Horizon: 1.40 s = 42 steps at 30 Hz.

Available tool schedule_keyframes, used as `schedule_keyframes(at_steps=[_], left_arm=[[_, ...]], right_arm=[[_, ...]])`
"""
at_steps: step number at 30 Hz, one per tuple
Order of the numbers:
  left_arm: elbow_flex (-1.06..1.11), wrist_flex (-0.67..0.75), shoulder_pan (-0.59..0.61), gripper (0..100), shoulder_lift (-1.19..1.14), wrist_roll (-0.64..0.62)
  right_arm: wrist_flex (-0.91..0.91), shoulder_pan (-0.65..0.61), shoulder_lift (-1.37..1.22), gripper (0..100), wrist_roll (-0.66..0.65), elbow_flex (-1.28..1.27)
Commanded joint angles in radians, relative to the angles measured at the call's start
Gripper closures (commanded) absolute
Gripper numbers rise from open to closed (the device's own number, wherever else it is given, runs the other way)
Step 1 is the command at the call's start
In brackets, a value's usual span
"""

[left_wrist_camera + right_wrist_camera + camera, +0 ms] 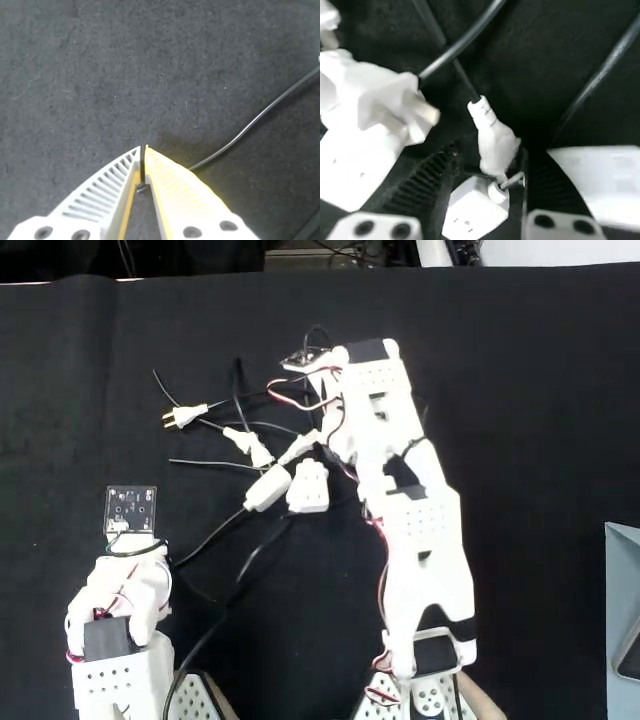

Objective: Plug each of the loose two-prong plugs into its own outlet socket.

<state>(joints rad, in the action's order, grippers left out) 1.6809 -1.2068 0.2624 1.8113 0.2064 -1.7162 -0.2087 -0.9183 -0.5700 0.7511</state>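
My right gripper [488, 156] is part open around a small white two-prong plug [494, 137], whose prongs point down at a white outlet socket [470, 212] just beneath. In the high view this plug [300, 448] sits just above the outlet block [308, 486]. A second white plug [375, 105] lies beside it with its prongs showing. Farther left on the black table lie a yellow-pronged plug [183, 417] and another white plug [250, 447]. My left gripper [145, 150] is shut with nothing in it, low over the bare mat at the near left.
Black cables [225, 530] trail across the middle of the table toward the front edge, and one cable [250, 127] runs close to my left gripper. A grey-blue box [625, 600] stands at the right edge.
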Motion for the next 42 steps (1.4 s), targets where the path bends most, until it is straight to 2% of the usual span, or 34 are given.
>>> schedule_keyframes(at_steps=[1, 3, 7, 11, 16, 30, 38, 42], left_arm=[[0.019, 0.015, 0.010, 97, 0.005, 0.006], [0.019, 0.015, 0.010, 97, 0.005, 0.006], [0.019, 0.015, 0.010, 97, 0.005, 0.006], [0.019, 0.015, 0.010, 97, 0.005, 0.006], [0.019, 0.015, 0.010, 97, 0.005, 0.006], [0.019, 0.015, 0.008, 97, 0.005, 0.006], [0.019, 0.015, 0.008, 97, 0.005, 0.006], [0.019, 0.015, 0.007, 97, 0.005, 0.006]], right_arm=[[0.026, 0.015, -0.010, 81.2, 0.006, 0.030], [0.046, 0.015, -0.018, 84.8, 0.005, 0.030], [0.061, 0.017, -0.007, 99.1, 0.005, 0.059], [-0.040, 0.020, 0.033, 98.7, 0.008, 0.171], [-0.051, 0.020, 0.148, 98.7, 0.034, 0.182], [-0.049, 0.021, 0.852, 98.7, 0.038, -0.496], [-0.005, 0.133, 1.188, 98.7, 0.060, -0.756], [-0.008, 0.141, 1.296, 98.7, 0.060, -0.892]])
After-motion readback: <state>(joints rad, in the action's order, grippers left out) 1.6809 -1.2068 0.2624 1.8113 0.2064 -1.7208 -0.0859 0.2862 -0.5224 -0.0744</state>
